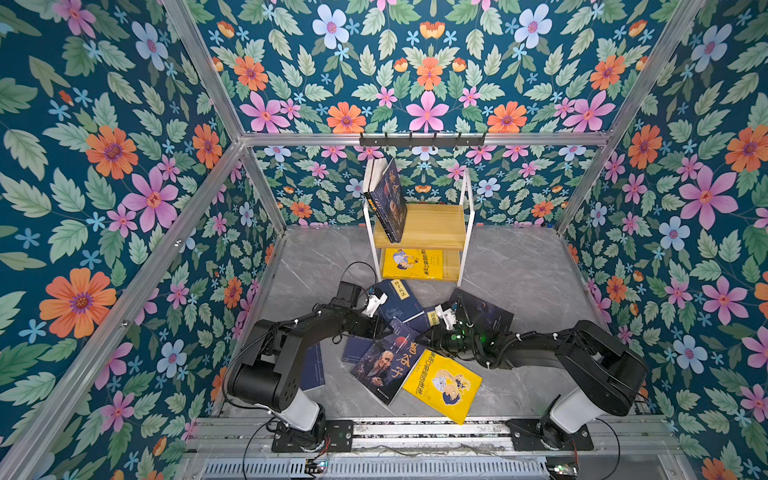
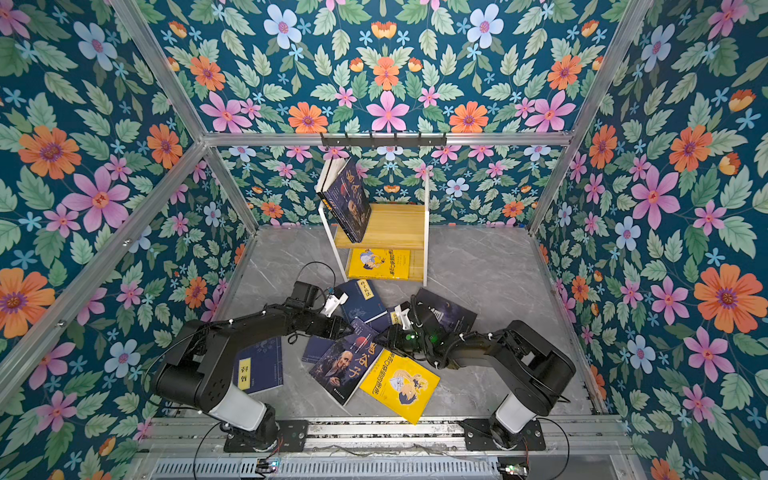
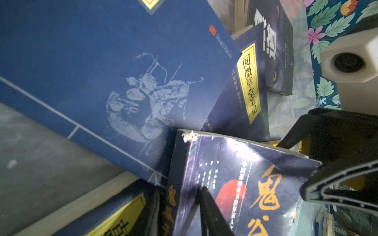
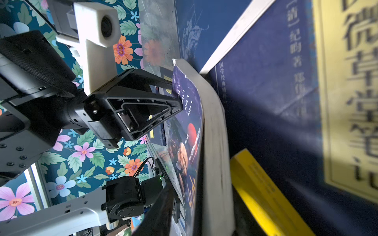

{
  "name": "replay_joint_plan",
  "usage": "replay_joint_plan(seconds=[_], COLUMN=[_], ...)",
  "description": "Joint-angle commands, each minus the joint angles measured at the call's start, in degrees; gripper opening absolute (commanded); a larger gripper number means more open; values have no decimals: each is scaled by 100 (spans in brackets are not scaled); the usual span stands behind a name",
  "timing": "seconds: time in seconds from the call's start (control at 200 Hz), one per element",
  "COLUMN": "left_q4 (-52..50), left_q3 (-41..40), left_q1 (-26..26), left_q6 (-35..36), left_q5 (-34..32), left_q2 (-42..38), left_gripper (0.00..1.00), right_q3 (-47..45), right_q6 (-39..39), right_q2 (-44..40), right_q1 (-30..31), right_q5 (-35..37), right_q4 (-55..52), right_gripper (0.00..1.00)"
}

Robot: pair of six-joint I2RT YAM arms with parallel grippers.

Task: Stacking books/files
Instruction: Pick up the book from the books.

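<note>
The bearded-man book (image 1: 384, 368) lies face up in the middle of the worktop (image 1: 519, 270), on top of the loose pile. Its page edge overlaps a yellow book (image 1: 442, 386), and its far end rests over thin navy books (image 1: 397, 301). Its long axis runs away from the robot, leaning a little to the right, so both arms reach for the short far edge.

The left hand (image 4: 176, 95) comes at that edge's left corner, with its fingertips against the cover by the spine. The right hand (image 3: 294, 167) meets the opposite corner, one finger over the cover and one beyond the page block. Both hands look partly narrowed, but I cannot tell whether either truly pinches the book or only brackets it. Neither arm is clearly nearer; they share the edge.

The step in hand looks like a two-handed lift. The shelf (image 1: 432, 226) stands at the back, roughly beyond the book along its own axis, with leaning books (image 1: 388, 199) on it.
</note>
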Motion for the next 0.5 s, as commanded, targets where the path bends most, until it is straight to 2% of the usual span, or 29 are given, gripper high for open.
replay_joint_plan(seconds=[0.0,0.08,0.135,0.23,0.365,0.495], left_q4=[51,13,-7,-207,-656,-1573], left_q3=[6,22,29,173,612,1338], left_q1=[-8,-7,1,151,668,794], left_q6=[-72,-55,15,329,783,1892], left_q5=[75,43,10,-144,-388,-437], left_q2=[-104,-287,-447,-759,-1251,-1645], left_gripper=[33,33,39,52,71,90], right_q3=[17,40,66,170,413,867], right_q6=[-167,-357,-552,-943,-1646,-2747], right_q2=[38,39,-2,-170,-627,-1049], right_q1=[0,0,0,0,0,0], right_q5=[-35,-112,-161,-277,-379,-510], right_q4=[701,876,920,797,165,-918], right_gripper=[25,9,0,0,0,0])
